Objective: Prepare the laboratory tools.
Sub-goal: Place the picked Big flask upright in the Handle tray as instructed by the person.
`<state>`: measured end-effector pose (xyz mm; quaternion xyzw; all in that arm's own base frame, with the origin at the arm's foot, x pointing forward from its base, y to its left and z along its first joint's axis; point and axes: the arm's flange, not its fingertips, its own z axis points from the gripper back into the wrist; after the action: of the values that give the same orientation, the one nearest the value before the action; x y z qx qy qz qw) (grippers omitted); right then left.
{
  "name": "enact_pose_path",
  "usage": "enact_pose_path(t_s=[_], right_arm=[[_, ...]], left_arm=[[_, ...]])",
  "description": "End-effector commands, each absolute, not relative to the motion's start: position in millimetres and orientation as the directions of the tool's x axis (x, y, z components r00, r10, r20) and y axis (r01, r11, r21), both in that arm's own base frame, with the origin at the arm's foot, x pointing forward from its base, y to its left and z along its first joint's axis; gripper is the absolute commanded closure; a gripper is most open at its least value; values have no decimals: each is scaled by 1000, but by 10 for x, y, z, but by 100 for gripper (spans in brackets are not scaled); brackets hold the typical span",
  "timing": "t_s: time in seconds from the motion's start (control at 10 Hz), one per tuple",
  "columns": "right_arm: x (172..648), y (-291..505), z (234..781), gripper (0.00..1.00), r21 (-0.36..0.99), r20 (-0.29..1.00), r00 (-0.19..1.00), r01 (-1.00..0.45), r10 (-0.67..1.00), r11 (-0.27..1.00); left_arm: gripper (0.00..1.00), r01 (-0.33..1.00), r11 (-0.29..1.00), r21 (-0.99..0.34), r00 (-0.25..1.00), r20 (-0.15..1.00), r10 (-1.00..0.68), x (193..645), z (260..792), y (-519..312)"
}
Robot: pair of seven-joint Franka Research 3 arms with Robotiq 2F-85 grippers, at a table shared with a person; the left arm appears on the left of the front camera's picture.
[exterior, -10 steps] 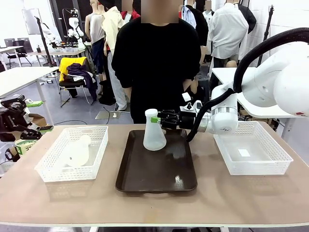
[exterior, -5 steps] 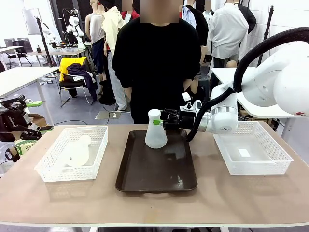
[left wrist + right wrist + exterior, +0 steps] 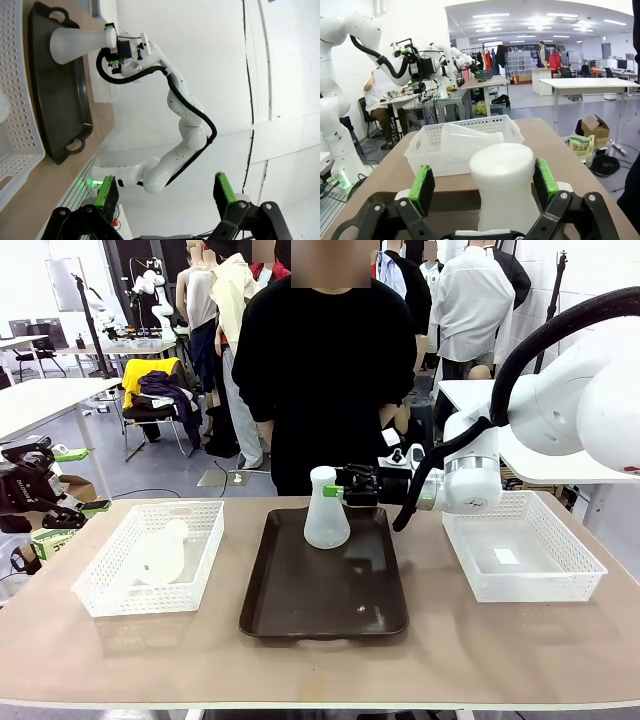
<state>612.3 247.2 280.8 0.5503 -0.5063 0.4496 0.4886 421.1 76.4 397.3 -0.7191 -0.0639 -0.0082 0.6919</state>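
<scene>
One frosted conical flask (image 3: pixel 326 512) stands upright at the far end of the dark brown tray (image 3: pixel 320 610). My right gripper (image 3: pixel 338 489) reaches in from the right at neck height. In the right wrist view the flask's neck (image 3: pixel 503 185) sits between the green pads (image 3: pixel 422 189), with a gap showing on the left side, so the gripper (image 3: pixel 484 186) is open around it. A second flask (image 3: pixel 160 555) lies on its side in the left lattice basket (image 3: pixel 110 590), also seen as the flask (image 3: pixel 465 141). My left gripper (image 3: pixel 80 480) hangs open off the table's left end, empty (image 3: pixel 165 192).
A white lattice basket (image 3: pixel 560 585) stands on the right of the table, holding nothing but a small label. A person in black stands right behind the tray at the far edge. The table front (image 3: pixel 320 670) is bare wood.
My right arm has drawn slightly to the right, and the upright flask has shifted a little to the right on the tray with it. The left arm has not moved.
</scene>
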Motion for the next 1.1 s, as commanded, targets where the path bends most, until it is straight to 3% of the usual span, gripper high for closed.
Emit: enact_pose_path(t_s=[0.0,0.5,0.7,0.8,1.0], right_arm=[[6040,2443,2847,0,117,991,117,-993,-70,-1],[6030,2417,2879,0,137,990,136,-990,-38,18],[6023,2426,2966,0,165,984,158,-982,-78,89],[6083,2412,2859,0,124,990,121,-992,-72,26],[6083,2412,2859,0,124,990,121,-992,-72,26]], left_arm=[[0,109,-27,-994,990,107,87,4210,3992,770],[0,109,-27,-994,990,107,87,4210,3992,770],[0,109,-27,-994,990,107,87,4210,3992,770],[0,109,-27,-994,990,107,87,4210,3992,770],[0,109,-27,-994,990,107,87,4210,3992,770]])
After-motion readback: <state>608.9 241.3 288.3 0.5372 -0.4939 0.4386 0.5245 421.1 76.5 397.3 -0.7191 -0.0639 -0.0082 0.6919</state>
